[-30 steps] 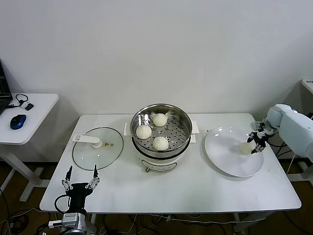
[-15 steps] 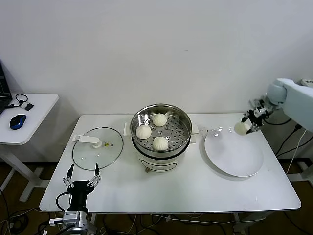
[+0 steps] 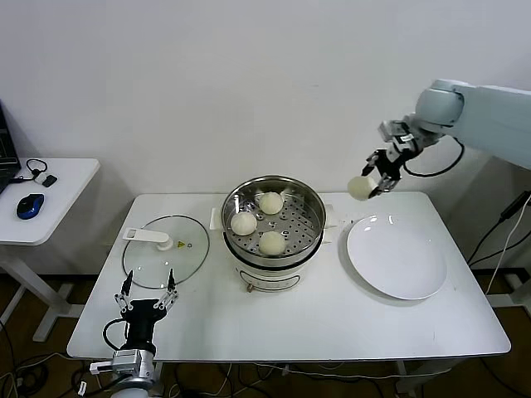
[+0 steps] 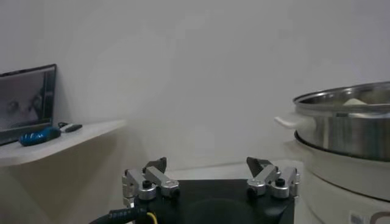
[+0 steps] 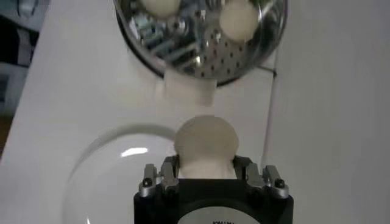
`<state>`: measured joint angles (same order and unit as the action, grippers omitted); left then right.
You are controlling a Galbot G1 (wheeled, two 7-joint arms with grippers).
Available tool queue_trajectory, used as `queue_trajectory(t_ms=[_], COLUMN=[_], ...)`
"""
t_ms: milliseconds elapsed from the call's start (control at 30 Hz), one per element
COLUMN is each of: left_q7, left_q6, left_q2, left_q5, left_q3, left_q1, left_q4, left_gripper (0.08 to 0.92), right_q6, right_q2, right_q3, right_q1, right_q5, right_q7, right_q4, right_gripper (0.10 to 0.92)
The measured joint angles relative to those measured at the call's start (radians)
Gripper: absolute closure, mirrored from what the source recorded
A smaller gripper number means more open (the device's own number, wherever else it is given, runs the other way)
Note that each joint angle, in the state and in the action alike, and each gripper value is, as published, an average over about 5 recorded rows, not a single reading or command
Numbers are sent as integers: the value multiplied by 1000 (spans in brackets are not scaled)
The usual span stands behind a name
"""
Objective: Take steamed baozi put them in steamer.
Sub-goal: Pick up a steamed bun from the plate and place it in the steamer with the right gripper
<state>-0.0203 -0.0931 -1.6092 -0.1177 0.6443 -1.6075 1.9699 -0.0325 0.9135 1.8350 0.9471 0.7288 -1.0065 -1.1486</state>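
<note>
Grasping one steamed baozi [image 3: 360, 187] between its fingers, the right gripper [image 3: 372, 182] is hanging in the upper right of the head view, above the gap between the steamer [image 3: 271, 230] at centre and the white plate [image 3: 397, 257] to its right. Three more baozi [image 3: 259, 222] are sitting on the steamer's perforated tray. At lower left, the left gripper [image 3: 148, 299] is waiting with fingers spread, just below the glass lid [image 3: 165, 262].
</note>
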Motion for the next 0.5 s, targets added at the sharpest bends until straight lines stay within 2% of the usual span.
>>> queue_trajectory(t_ms=[233,500], left_q7=[7,10], left_q6=[8,11], left_q2=[0,0], left_q5=[18,35], left_q3=[12,31], left_q1=[10,18], left_q4=[-4,-16], left_gripper=[177,177], right_q6=[-80,-137], right_q2=[78,167], right_q3=[11,-31], right_q1=[2,-88], right_q5=[107,148], right_q7=[56,107], right_q4=[-50,-21], right_gripper=[423,423])
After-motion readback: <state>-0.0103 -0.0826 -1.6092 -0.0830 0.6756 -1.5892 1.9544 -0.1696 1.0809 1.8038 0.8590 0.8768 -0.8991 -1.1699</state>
